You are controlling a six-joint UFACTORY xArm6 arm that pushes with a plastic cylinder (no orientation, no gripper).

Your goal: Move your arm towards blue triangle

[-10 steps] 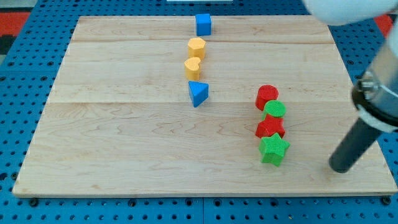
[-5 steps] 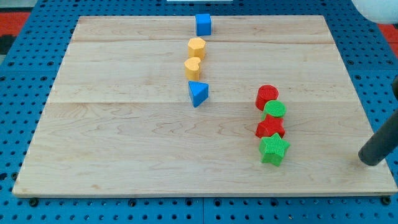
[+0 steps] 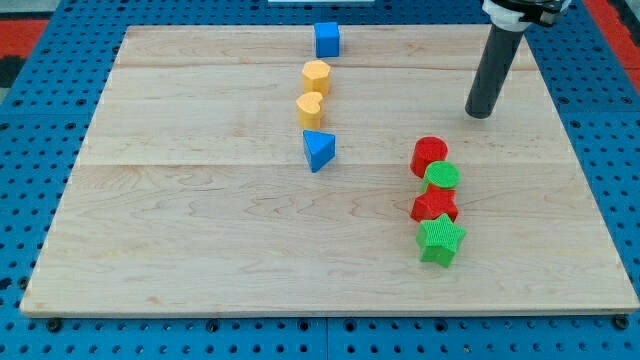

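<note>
eight blocks sit on the wooden board (image 3: 200,250) as i watch from the console. up the middle runs a line of four: a blue cube (image 3: 327,40) by the view's top edge, a yellow hexagon block (image 3: 316,77) below it, a yellow heart block (image 3: 310,108) just under that and touching or nearly touching it, and then the blue triangle (image 3: 319,150) at the bottom of the line, close under the heart.

toward the view's right is a second tight column: a red cylinder (image 3: 430,155) on top, a green cylinder (image 3: 441,177) against it, a red star block (image 3: 434,206) below, and a green star block (image 3: 440,240) lowest, each pressed up to its neighbour.

my tip (image 3: 480,113) rests on the board in the upper right area, above and a little to the right of the red cylinder, clear of it. it is well apart from the blue triangle, which lies to the view's left and slightly lower than the tip. the rod carries no pincer, so there is nothing open or closed to report.
</note>
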